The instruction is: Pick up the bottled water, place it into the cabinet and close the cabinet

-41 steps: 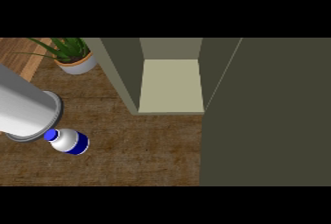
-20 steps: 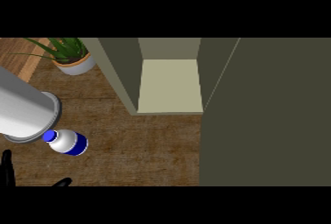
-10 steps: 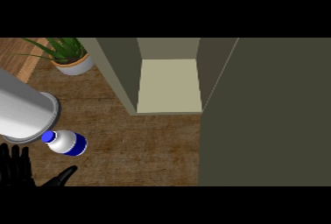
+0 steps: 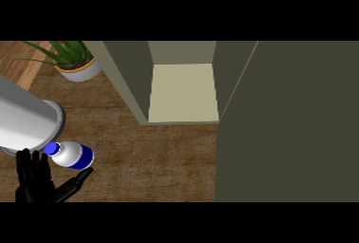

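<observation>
Risen closer to the bottled water (image 4: pixel 72 155), the left robot hand (image 4: pixel 41 189) is spread, empty: reaching step; curling round it comes next.

On the counter (image 4: pixel 154 156), a bottle (image 4: pixel 70 155) sits at eight o'clock, just beside a cylinder (image 4: pixel 24 121) at nine. The left hand (image 4: pixel 42 185) lies at seven, just before the bottle. A plant (image 4: pixel 73 61) stands at eleven, the cabinet (image 4: pixel 182 90) at twelve, its door (image 4: pixel 294 118) at three.

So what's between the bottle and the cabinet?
Nothing: from the bottle to the cabinet there's only bare counter, in the head view.
</observation>
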### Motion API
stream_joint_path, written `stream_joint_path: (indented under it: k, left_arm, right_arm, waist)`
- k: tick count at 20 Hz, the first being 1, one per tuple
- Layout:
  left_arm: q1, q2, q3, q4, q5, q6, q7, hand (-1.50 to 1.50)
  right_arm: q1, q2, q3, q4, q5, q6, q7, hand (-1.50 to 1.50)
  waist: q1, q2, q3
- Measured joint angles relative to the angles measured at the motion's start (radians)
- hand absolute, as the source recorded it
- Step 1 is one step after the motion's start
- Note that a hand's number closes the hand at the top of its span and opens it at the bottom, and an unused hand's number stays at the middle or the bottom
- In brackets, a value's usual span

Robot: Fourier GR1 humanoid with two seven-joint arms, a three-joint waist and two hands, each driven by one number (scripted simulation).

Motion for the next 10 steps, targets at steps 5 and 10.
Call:
stream_joint_path:
  k: [5, 10]
  left_arm:
    - [-0.052, 0.009, 0.046, 0.157, 0.020, -0.054, -0.088, -1.50]
    - [-0.140, 0.020, 0.096, 0.315, 0.032, -0.066, -0.164, -1.50]
  right_arm:
    - [0.032, -0.003, -0.020, 0.002, -0.001, 0.016, -0.028, -1.50]
    - [0.081, -0.005, -0.034, 0.000, -0.002, 0.040, -0.072, -1.50]
  waist:
    - [0.003, 0.000, 0.000]
    - [-0.001, 0.001, 0.000]
